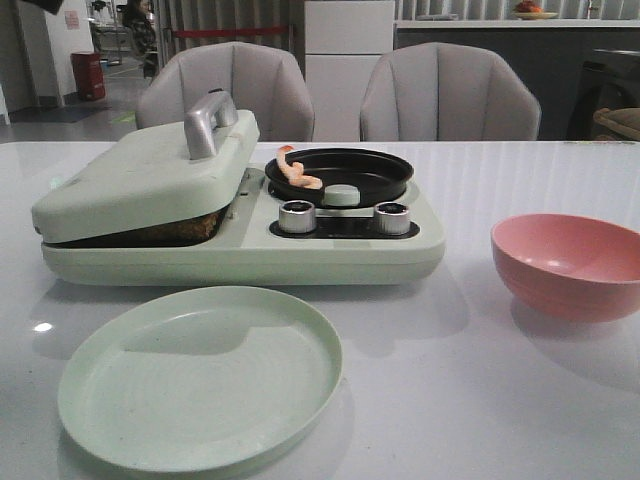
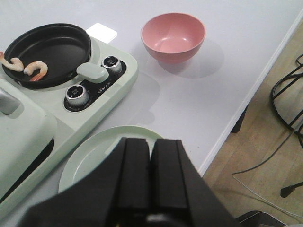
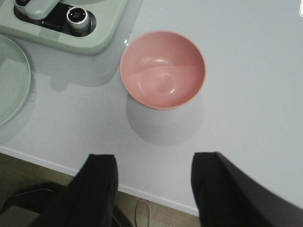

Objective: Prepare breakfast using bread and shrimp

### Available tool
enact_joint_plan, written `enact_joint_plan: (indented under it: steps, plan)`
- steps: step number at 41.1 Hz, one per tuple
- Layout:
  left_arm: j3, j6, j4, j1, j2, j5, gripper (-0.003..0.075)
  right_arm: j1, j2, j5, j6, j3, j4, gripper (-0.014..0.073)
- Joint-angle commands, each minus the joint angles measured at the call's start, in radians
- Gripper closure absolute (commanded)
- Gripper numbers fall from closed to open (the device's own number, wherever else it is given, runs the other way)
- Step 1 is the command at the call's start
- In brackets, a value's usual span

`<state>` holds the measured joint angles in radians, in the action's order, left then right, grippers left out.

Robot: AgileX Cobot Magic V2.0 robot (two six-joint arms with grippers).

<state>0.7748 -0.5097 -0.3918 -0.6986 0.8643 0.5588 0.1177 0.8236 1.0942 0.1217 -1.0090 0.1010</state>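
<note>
The shrimp (image 1: 297, 170) lie in the black round pan (image 1: 340, 175) of the pale green cooker (image 1: 240, 250). The bread (image 1: 185, 228) shows only as a brown edge under the cooker's tilted lid (image 1: 140, 175). An empty green plate (image 1: 200, 375) sits in front, a pink bowl (image 1: 565, 265) well apart to the right. The left pincer (image 2: 150, 156) is nearly closed above the plate; the right pincer (image 3: 154, 179) is released near the bowl. The surface (image 1: 450, 400) is white; two grey chairs (image 1: 450, 95) stand behind it.
</note>
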Motion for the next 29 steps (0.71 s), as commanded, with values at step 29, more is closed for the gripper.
enact_joint_plan:
  steps: [29]
  plan:
    - [0.029, 0.16, -0.011, 0.085, -0.004, -0.086, 0.0621, -0.001, -0.346, -0.037, -0.089, 0.121, -0.009, 0.0378]
